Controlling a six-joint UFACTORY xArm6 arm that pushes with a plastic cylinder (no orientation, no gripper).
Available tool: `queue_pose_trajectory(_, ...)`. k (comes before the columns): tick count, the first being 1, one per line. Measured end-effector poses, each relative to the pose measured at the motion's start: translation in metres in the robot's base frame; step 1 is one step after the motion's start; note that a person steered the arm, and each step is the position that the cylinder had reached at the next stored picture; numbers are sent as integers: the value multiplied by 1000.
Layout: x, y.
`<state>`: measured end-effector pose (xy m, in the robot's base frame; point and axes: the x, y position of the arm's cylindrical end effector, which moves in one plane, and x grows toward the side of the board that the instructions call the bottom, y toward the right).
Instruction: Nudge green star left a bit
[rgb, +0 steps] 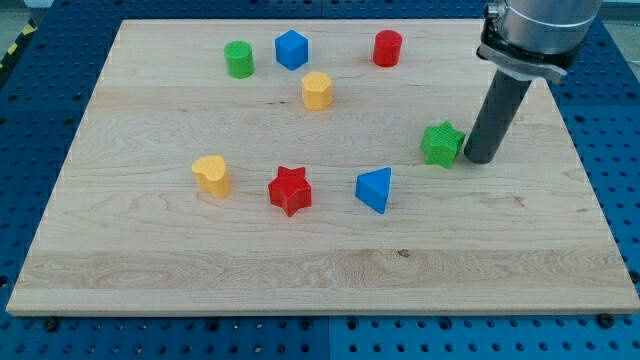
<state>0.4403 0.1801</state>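
The green star (441, 143) lies on the wooden board (300, 270) right of centre. My tip (479, 160) is down at the board just to the right of the star, close to or touching its right side. The rod rises up and to the right from there to the arm at the view's top right corner.
A blue triangular block (375, 189) sits lower left of the star. A red star (290, 190) and a yellow heart-like block (212, 174) lie further left. A yellow block (317, 90), blue block (291, 49), green cylinder (239, 59) and red cylinder (388, 48) stand near the top.
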Motion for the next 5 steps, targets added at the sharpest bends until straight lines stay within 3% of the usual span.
queue_pose_trajectory(1,-33,1)
queue_pose_trajectory(5,-22,-27)
